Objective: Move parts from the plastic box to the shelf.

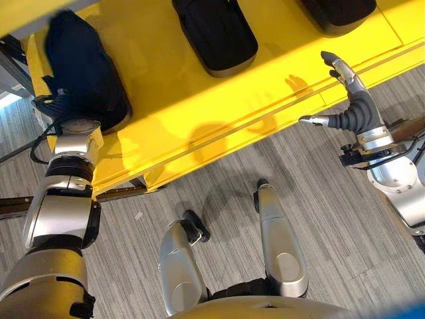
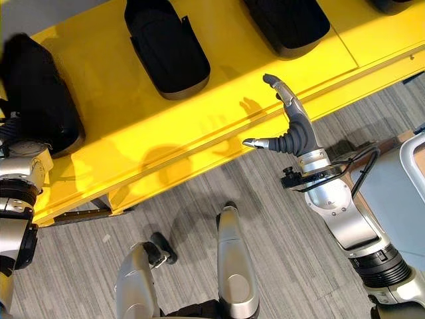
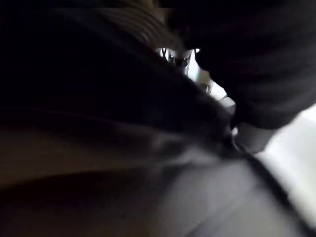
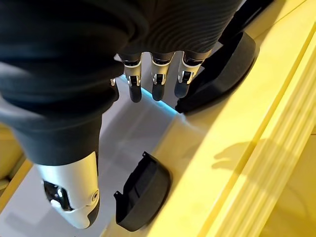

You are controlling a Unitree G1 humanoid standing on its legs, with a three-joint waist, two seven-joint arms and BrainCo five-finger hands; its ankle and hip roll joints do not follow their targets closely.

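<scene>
Spanning the scene, a yellow shelf (image 1: 219, 109) (black parts (image 1: 216, 33) resting on it) stands over grey striped carpet (image 1: 319, 186). The right hand (image 2: 292, 129) hovers open above its edge. The left hand (image 1: 56, 103) lies against a part (image 1: 83, 63); its grip can't be told.

Grey, striped carpet floor (image 1: 319, 199) runs under a long yellow shelf (image 1: 199, 126) that crosses the scene on a slant. Bright light falls on the shelf's top, and soft shadows lie along its grooved front edge.

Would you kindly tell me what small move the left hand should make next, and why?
Probably settle the black part flat on the yellow shelf, then withdraw. It is still tilted at the left hand, its far end off the shelf; that hand's fingers are hidden; the right hand hangs open, holding nothing.
</scene>
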